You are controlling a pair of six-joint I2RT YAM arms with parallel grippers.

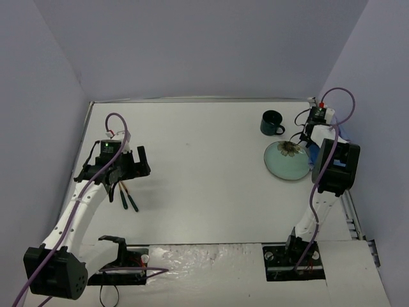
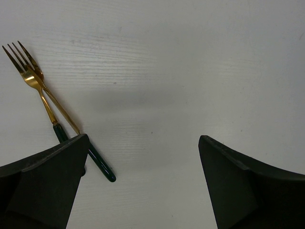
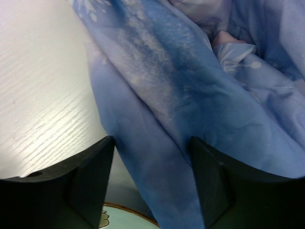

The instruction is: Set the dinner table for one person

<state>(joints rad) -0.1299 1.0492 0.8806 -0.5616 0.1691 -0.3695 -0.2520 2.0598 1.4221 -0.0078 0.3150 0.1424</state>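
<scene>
my right pincer [image 3: 152, 148] half-open, straddling blue cloth [image 3: 190, 95] fold at 3 o'clock edge of dinner table [image 1: 204, 160]; can't tell if pinch bites yet. close on thick fold, lift straight, clear plate [image 1: 287, 163] at 9 o'clock. left pincer [image 2: 143, 138] wide, empty.

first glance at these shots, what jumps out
The blue cloth, crumpled at the far right edge of the white table, fills the right wrist view, a fold running between the fingers of the right end effector. Beside it sits a pale green plate, with a dark mug behind. On the left, gold cutlery with dark green handles lies by the open left end effector.
</scene>
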